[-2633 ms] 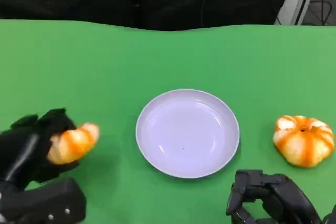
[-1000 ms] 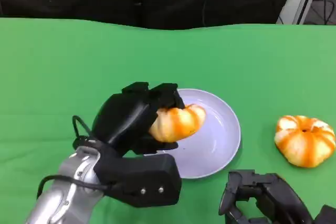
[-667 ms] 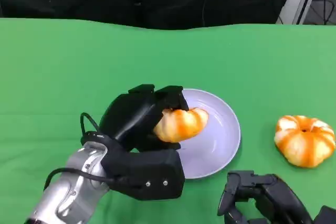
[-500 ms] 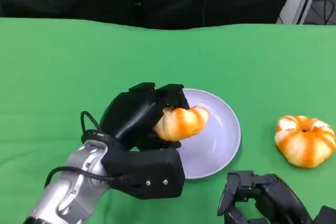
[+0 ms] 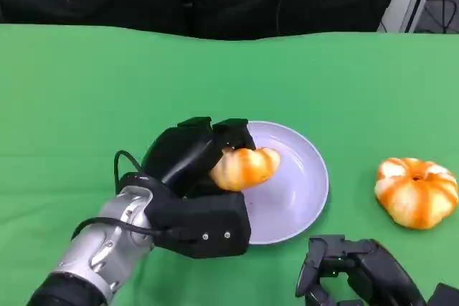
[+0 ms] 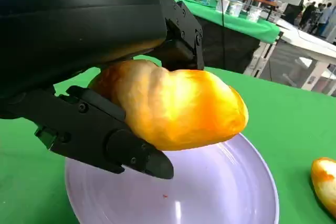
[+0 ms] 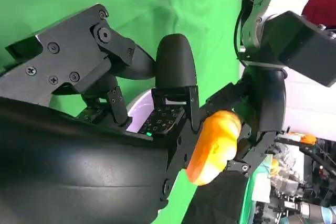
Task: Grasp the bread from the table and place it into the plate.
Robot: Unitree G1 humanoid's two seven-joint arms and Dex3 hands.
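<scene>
left hand grips the bread, held clear above the plate's middle, likely for release. right hand idle at the desk's near edge, fingers curled on nothing.

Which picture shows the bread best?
The left wrist view: the bread is big and close there, held in the left hand above the plate. The head view shows it smaller. The right wrist view shows it smaller too, partly hidden behind fingers.
</scene>
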